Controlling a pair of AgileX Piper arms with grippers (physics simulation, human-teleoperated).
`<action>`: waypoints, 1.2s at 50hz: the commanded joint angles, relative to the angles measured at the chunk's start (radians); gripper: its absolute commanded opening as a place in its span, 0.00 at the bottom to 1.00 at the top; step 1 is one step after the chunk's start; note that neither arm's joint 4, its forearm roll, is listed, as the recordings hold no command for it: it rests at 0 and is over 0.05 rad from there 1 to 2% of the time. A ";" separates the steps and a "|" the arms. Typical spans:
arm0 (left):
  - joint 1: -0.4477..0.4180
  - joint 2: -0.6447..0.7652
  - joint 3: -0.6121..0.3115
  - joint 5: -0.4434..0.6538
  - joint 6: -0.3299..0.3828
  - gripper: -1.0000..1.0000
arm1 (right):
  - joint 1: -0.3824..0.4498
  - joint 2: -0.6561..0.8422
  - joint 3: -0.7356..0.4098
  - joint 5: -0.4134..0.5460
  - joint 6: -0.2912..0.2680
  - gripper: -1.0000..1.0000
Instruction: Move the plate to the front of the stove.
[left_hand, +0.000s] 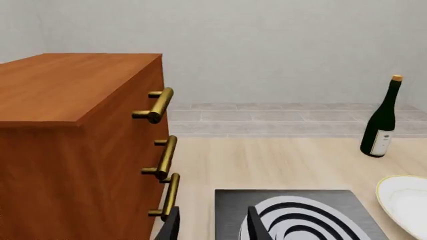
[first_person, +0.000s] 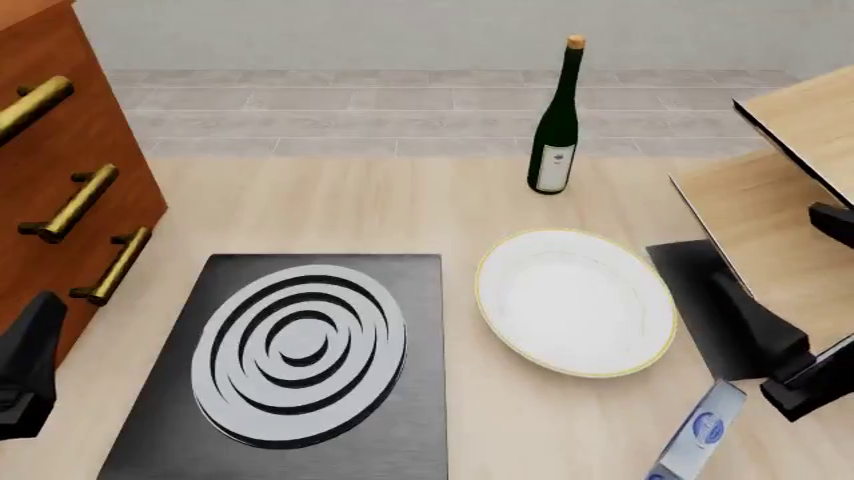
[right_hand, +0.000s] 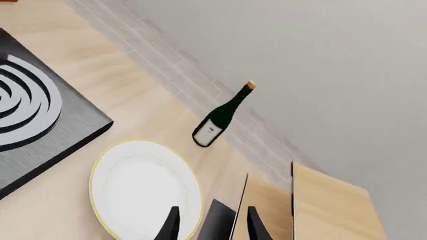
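Nearest the camera, the right gripper (right_hand: 210, 225) stood with its two dark fingers parted and nothing between them, poised over the right edge of the plate (first_person: 577, 299) and a small plain black panel (first_person: 710, 312). From the front it showed as a dark wedge at the right edge, touching nothing. The left gripper (left_hand: 212, 225) likewise had its fingers spread and empty, hanging above the near-left corner of the stove (first_person: 294, 375), close beside the wooden cabinet (first_person: 60, 190). Whether either fingertip met a surface could not be told.

A small blue-and-white labelled object (first_person: 697, 440) lay at the near right, just beside the right gripper.

The plate, round, shallow and white with a thin gold rim, lay flat on the pale wooden table (first_person: 400, 210), just right of the stove and apart from it by a narrow strip of tabletop. The stove was a flat black square slab bearing large silver-grey concentric rings.

The cabinet, reddish-brown with three brass bar handles (first_person: 74, 205), stood left of the stove. On the right, light wooden boards (first_person: 774, 200) with dark edges leaned tilted above the panel.

Farther off, a dark green wine bottle (first_person: 557, 125) with a white label and cork-coloured top stood upright, well apart from the plate, before a grey tiled strip (first_person: 334, 110) and a plain wall.
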 joint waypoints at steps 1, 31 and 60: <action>-0.018 -0.005 -0.004 0.021 -0.016 1.00 | 0.062 0.092 -0.017 -0.006 -0.114 1.00; -0.042 0.120 0.004 -0.021 -0.104 1.00 | 0.144 0.389 0.052 -0.210 -0.267 1.00; -0.042 0.118 0.005 -0.020 -0.104 1.00 | 0.228 0.775 0.101 -0.465 -0.287 1.00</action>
